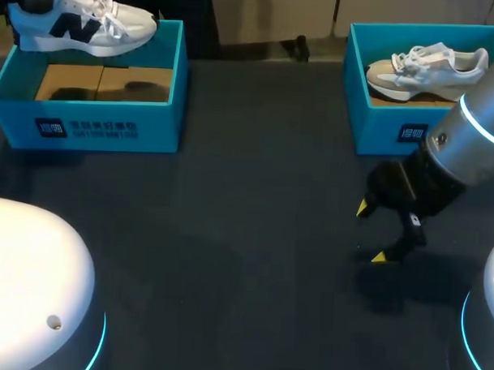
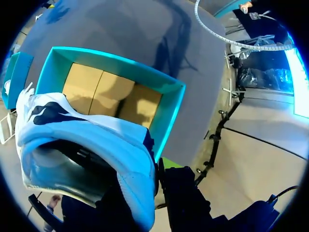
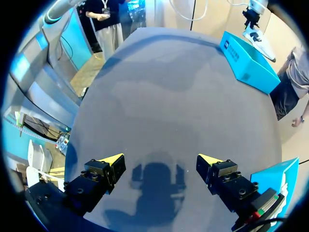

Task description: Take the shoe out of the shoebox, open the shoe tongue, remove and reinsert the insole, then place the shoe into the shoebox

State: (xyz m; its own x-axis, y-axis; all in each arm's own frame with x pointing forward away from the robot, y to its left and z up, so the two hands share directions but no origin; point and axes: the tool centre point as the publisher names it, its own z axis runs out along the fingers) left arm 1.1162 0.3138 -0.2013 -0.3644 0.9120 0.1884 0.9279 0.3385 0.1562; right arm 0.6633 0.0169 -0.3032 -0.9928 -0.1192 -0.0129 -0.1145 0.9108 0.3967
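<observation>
left claw (image 2: 155, 191): clenched on the white shoe (image 1: 82, 21), gripping it at the ankle opening; one of its yellow tips shows beside the shoe's heel in the left wrist view. the right wrist view shows this claw far across the worktop, holding the shoe up over the left box.
white shoe: dark side marking, white laces, lifted over the far rim of the left box, sole downward, toe towards the middle of the worktop.
left box (image 1: 103, 127): blue, open-topped, at the far left of the worktop; brown card floor bare, with the shoe's shadow on it.
worktop (image 1: 255, 193): dark grey, with open surface between the two boxes.
right claw (image 1: 371, 232): released, fingers spread wide, nothing between them; it hangs low over bare worktop just in front of the right box, its shadow directly beneath it.
right box (image 1: 379, 125): blue, open-topped, at the far right of the worktop.
beige shoe (image 1: 425, 68): pale, white-laced, lying inside the right box, toe towards the left.
</observation>
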